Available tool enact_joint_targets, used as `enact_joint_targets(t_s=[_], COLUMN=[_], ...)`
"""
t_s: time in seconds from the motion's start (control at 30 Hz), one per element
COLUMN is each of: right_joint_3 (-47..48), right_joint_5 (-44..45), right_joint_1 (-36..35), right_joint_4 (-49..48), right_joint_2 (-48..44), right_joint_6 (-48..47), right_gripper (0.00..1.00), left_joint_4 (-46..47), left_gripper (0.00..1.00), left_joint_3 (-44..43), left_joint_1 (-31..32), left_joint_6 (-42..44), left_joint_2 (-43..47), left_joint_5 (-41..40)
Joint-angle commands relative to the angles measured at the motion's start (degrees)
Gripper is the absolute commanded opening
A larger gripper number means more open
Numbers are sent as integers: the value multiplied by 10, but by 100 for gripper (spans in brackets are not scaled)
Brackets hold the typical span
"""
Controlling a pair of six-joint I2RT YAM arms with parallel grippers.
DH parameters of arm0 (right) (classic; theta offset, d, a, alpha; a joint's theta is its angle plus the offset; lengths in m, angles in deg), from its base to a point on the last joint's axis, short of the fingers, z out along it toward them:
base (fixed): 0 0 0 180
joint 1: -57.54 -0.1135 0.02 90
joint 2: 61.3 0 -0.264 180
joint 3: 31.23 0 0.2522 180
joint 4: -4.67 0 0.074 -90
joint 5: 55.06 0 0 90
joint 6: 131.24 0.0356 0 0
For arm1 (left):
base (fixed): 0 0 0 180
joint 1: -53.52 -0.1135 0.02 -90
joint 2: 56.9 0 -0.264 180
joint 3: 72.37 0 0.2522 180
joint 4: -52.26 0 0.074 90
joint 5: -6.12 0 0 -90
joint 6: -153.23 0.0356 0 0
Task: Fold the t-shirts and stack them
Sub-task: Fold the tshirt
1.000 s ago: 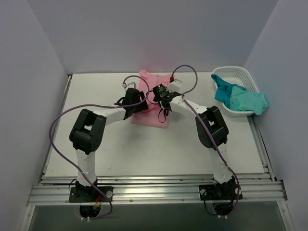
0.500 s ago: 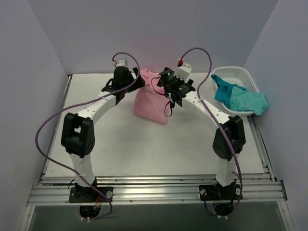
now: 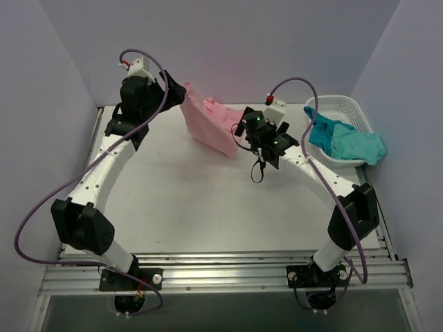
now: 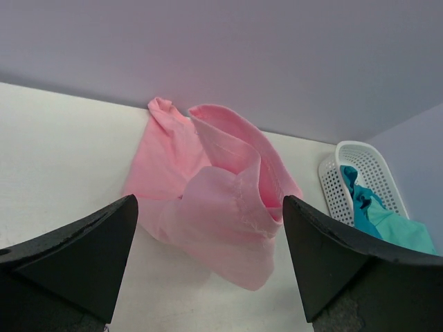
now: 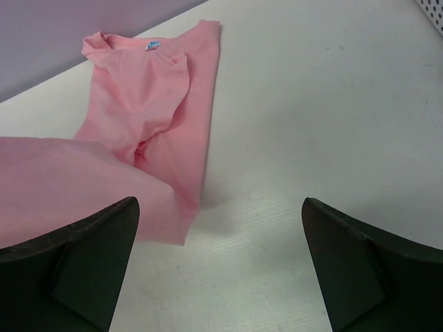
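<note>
Top external view: I see the pink t-shirt (image 3: 216, 133) in the upper middle of the frame, bunched and partly doubled over itself on the white table (image 3: 208, 207). Its upper left corner rises off the table toward the left gripper (image 3: 178, 92), which hangs high in the upper left of the frame. From here I cannot tell whether fabric and fingertip touch there. The right gripper (image 3: 248, 138) sits just to the right of the shirt's lower right edge, near it but apart from it. At the right edge of the frame a white basket (image 3: 337, 101) holds the teal and turquoise t-shirts (image 3: 344, 143). One of them drapes over the basket's right rim, well apart from both grippers.

Left wrist view: my left fingers stand wide apart at the lower left and lower right corners, with nothing clamped between them. The pink shirt fills the centre of the frame, ahead of and between the two fingers. A loose fold of it stands up nearest the camera and the rest spreads toward the back wall. The basket shows small at the right edge.

Right wrist view: my right fingers are also spread wide at the lower corners, gripping nothing. The pink shirt lies in the upper left of the frame, its collar and a small blue label at the top, its nearest fold just above the left-hand finger. Between the two fingers I see the white tabletop.
</note>
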State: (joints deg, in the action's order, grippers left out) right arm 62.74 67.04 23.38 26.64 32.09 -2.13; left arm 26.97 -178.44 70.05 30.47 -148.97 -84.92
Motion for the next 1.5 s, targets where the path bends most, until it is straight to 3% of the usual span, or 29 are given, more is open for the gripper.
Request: enact_joint_targets(t_s=[0.0, 0.17, 0.33, 0.5, 0.7, 0.9, 1.1, 1.2, 1.23, 1.3, 1.47], right_joint_3=[-12, -27, -18, -6, -6, -10, 57, 121, 131, 154, 173], right_joint_5=[-12, -15, -19, -24, -57, -138, -236, -267, -273, -281, -287], right_joint_1=[0, 0, 2, 2, 1, -14, -28, -34, -37, -40, -43], right_joint_4=[-20, -31, -36, -47, -76, -189, -272, -266, -268, -274, -275], right_joint_2=[-5, 1, 21, 34, 61, 115, 230, 296, 318, 342, 369], right_joint_6=[-5, 4, -1, -5, -6, -20, -10, -5, -3, 7, 18], right_gripper=[100, 100, 100, 100, 99, 95, 74, 56, 42, 31, 28], left_joint_4=[6, 45, 79, -52, -31, -30, -29, -31, -31, -34, -48], left_gripper=[94, 94, 94, 95, 95, 96, 96, 96, 96, 95, 96], left_joint_3=[4, 4, 13, -67, -36, -12, 34, 56, 60, 67, 72], left_joint_1=[1, 1, 7, 24, 17, 12, 12, 12, 12, 12, 10], left_joint_6=[33, 3, -35, 3, -2, -18, -25, -23, -18, -14, -8], left_joint_2=[-3, -137, -266, -355, -325, -284, -228, -196, -183, -175, -152], left_joint_5=[16, 153, 195, 63, 17, -14, -51, -77, -81, -81, -77])
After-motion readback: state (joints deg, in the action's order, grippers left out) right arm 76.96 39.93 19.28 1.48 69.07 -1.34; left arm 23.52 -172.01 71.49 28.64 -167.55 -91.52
